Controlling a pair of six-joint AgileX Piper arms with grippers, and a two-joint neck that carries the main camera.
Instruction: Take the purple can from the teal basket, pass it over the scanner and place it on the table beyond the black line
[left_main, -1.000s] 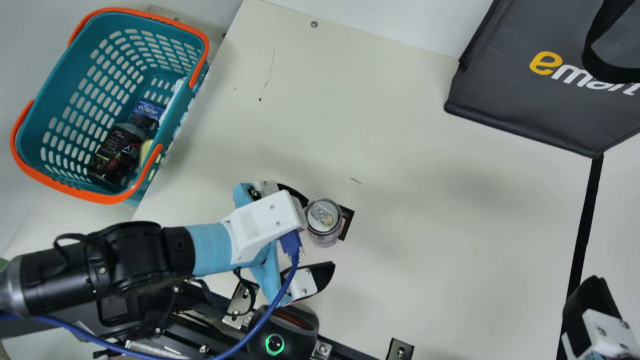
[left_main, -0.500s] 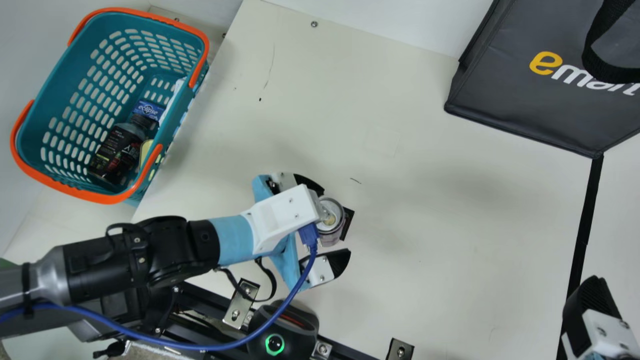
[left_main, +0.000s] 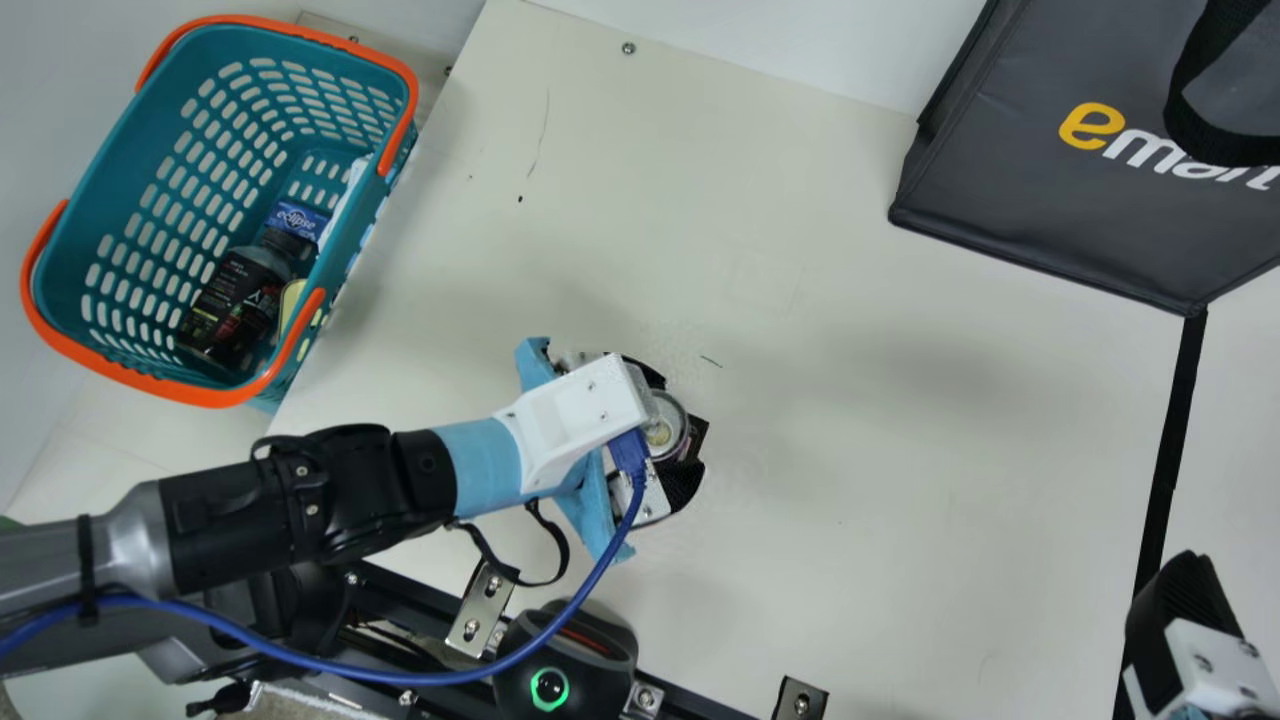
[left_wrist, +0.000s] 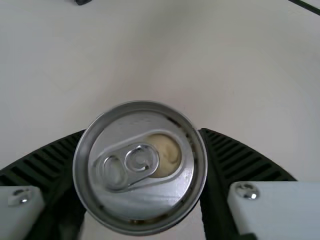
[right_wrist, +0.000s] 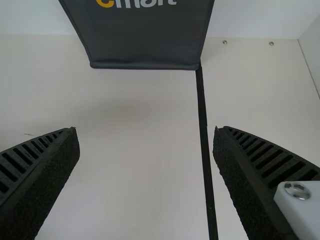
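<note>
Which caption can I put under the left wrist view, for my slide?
A can with pull tab up, between the ribbed fingers of the left gripper, above the cream table.

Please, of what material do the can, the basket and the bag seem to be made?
The can: shiny metal, by its bright rim and pull tab.
The basket: probably smooth moulded plastic, judging by the slotted walls.
The bag: perhaps coated fabric, faintly glossy, with soft edges.

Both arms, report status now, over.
Left gripper closing on can. Right gripper open near black line. Bag by line's end, likely avoidable.
</note>
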